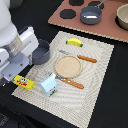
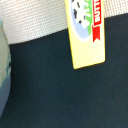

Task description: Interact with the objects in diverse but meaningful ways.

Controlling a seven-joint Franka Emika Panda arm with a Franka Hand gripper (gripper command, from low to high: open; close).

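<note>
- Robot arm fills the exterior view's left; the hand point(image 1: 11, 75) hangs low over the near-left corner of the woven placemat point(image 1: 100, 75). The hand is spread wide open. Nothing seen pinched.
- Yellow packet point(image 1: 23, 82) lies flat just beside the hand, half on the placemat edge and half on the dark tabletop point(image 1: 115, 100). The wrist view shows the same packet point(image 2: 87, 32) close up: cow picture, red "BUTTER" banner, one end overhanging the mat. Judged light, stiff and boxy, somewhat slick; best taken across its narrow width, near the middle.
- Dark grey pot point(image 1: 41, 51) stands on the mat behind the hand, upright. Probably the heaviest piece; the rim looks the surest hold.
- Milk carton point(image 1: 49, 85) stands upright near the packet, apart from it. Light and tippy by the look; grip the flat sides low down.
- Round tan plate point(image 1: 67, 65) sits mid-mat, between two orange-handled utensils point(image 1: 75, 83), point(image 1: 86, 58).
- Banana point(image 1: 74, 42) lies at the far edge of the mat; curved and smooth, take it across the middle.
- Brown board point(image 1: 75, 24) at the far right carries a second pot point(image 1: 90, 15) and a bowl point(image 1: 123, 16).
</note>
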